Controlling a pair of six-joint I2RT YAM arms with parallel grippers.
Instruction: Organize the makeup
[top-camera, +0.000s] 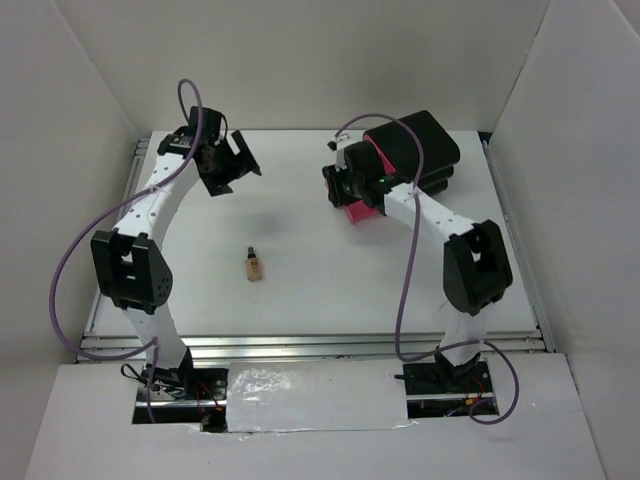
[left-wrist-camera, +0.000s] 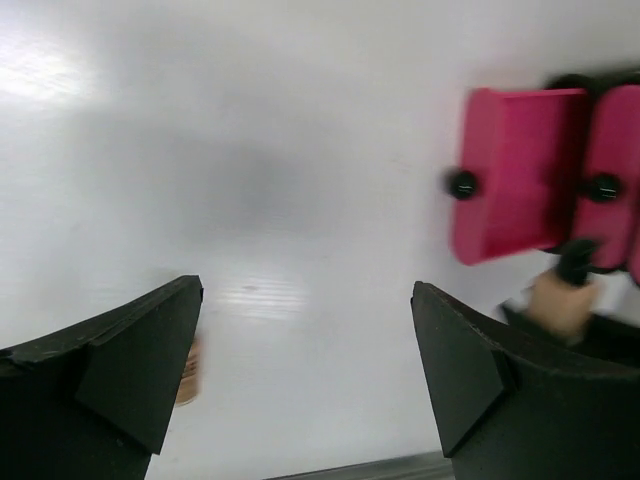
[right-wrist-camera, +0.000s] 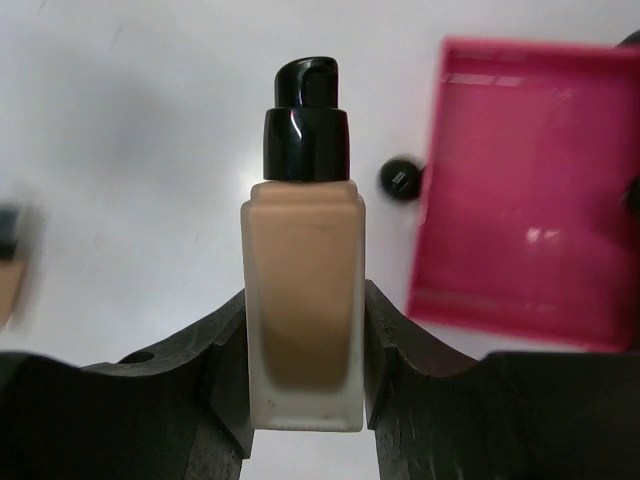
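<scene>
1. The right end effector (right-wrist-camera: 306, 330) is clamping a tan bottle (right-wrist-camera: 305, 270) by its lower body, closed snug on both sides. The black cap (right-wrist-camera: 305, 120) is pointing away, so the pump is sitting clear of the grip.
2. It is hovering beside the open pink drawer (right-wrist-camera: 530, 190), at the bottle's 2 o'clock. The drawer is standing pulled out of the black box (top-camera: 420, 140), probably to receive the bottle.
3. The left end effector (left-wrist-camera: 307, 300) is hanging wide open and empty, at 11 o'clock on the table (top-camera: 330, 300).
4. A second tan bottle (top-camera: 254, 265) is resting alone at 8 o'clock from the table's centre.
5. No other makeup is showing; whether it is sitting inside the drawers, I cannot tell.
</scene>
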